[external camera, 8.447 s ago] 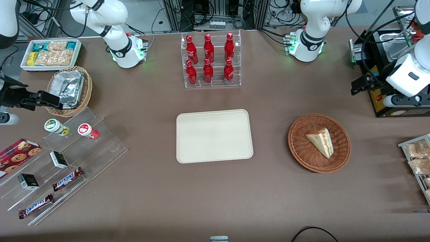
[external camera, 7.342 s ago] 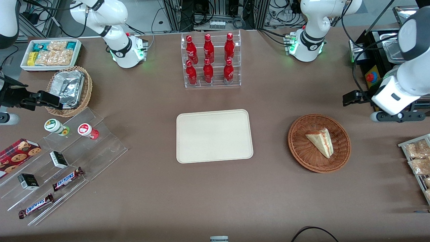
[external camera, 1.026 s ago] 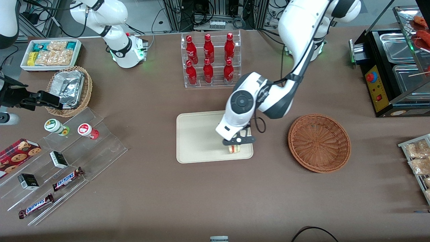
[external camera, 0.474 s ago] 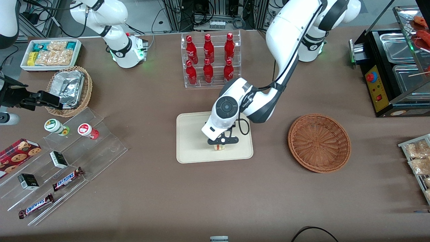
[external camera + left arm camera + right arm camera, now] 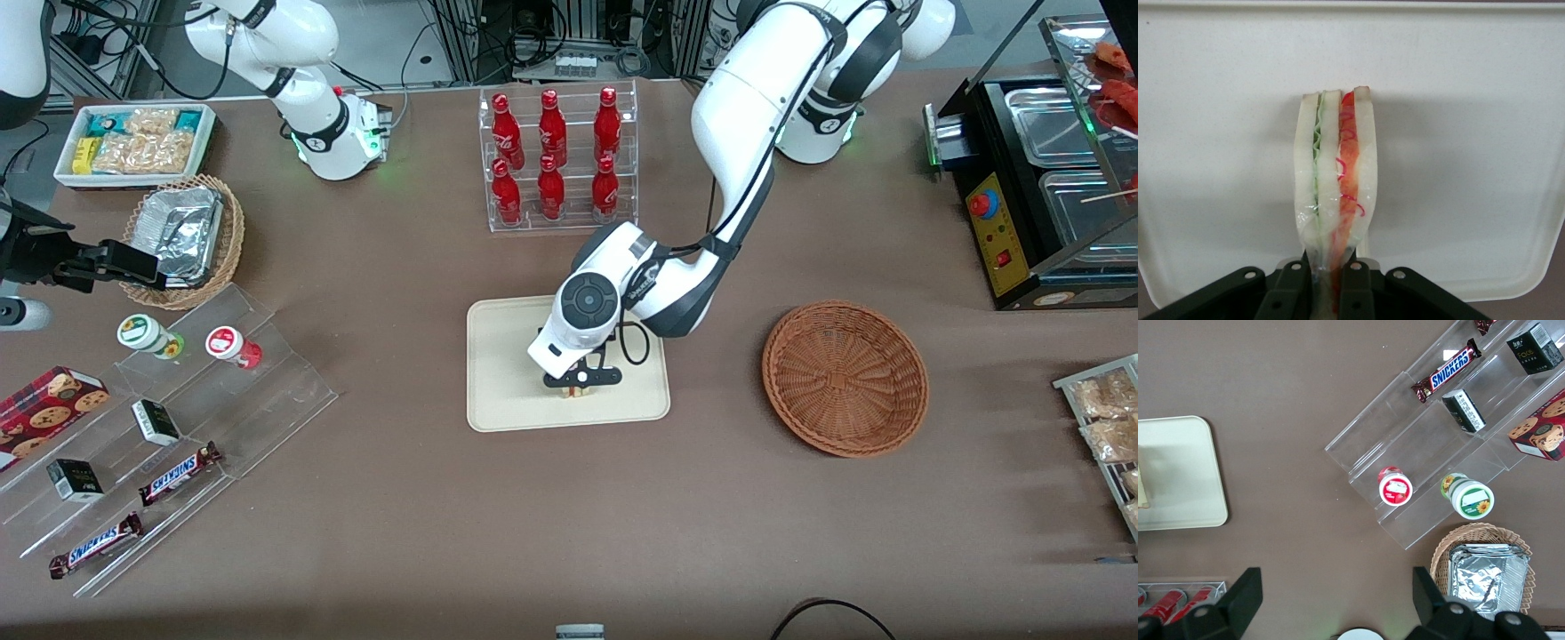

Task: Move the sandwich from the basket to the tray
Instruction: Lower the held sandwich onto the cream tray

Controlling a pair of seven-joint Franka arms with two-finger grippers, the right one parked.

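Note:
My left gripper [image 5: 580, 384] is over the beige tray [image 5: 507, 356], shut on the sandwich [image 5: 576, 391]. In the left wrist view the sandwich [image 5: 1336, 173] is a wrapped wedge of pale bread with green and red filling, pinched at its narrow end between the two black fingers [image 5: 1290, 293], with the tray [image 5: 1458, 100] close beneath it. I cannot tell whether it touches the tray. The reddish-brown wicker basket [image 5: 845, 378] stands empty beside the tray, toward the working arm's end. The tray's corner [image 5: 1178, 473] also shows in the right wrist view.
A clear rack of red bottles [image 5: 556, 160] stands farther from the front camera than the tray. A stepped acrylic stand with snack bars and jars [image 5: 178, 418], a tan basket with a foil container [image 5: 182, 236] and a white bin of snacks [image 5: 133, 142] lie toward the parked arm's end.
The gripper picked the sandwich out of the basket and carried it over the tray. In the last second it moved farther across the tray, away from the basket.

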